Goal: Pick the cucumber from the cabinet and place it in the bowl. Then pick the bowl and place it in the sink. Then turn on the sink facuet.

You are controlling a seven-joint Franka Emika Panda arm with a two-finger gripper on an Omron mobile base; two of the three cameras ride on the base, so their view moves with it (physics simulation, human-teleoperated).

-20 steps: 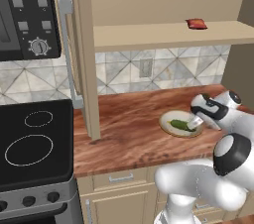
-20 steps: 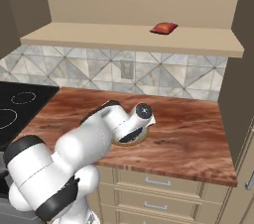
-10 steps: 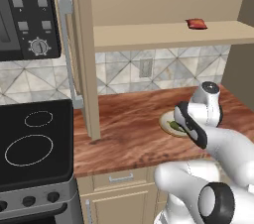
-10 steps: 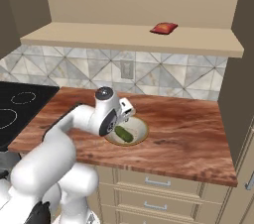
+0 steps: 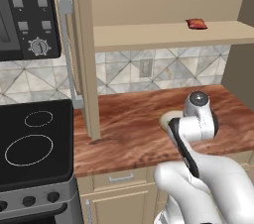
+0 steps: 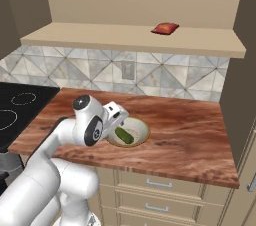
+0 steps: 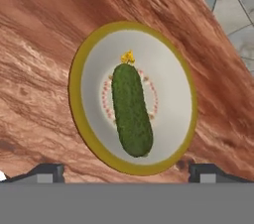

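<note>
The robot's two-finger claw (image 7: 126, 171) hangs spread wide and empty just above the wide shallow cream bowl with the olive-yellow rim (image 7: 85, 128); a second ago it was lower, over the bowl's right side, jaws slightly narrower. So the drop looks done, and the bowl's trip to the sink comes next. The stubby dark green cucumber (image 7: 131, 110) lies flat across the bowl's centre ring, yellow tip at one end, on the reddish wooden counter (image 6: 190, 135).
</note>
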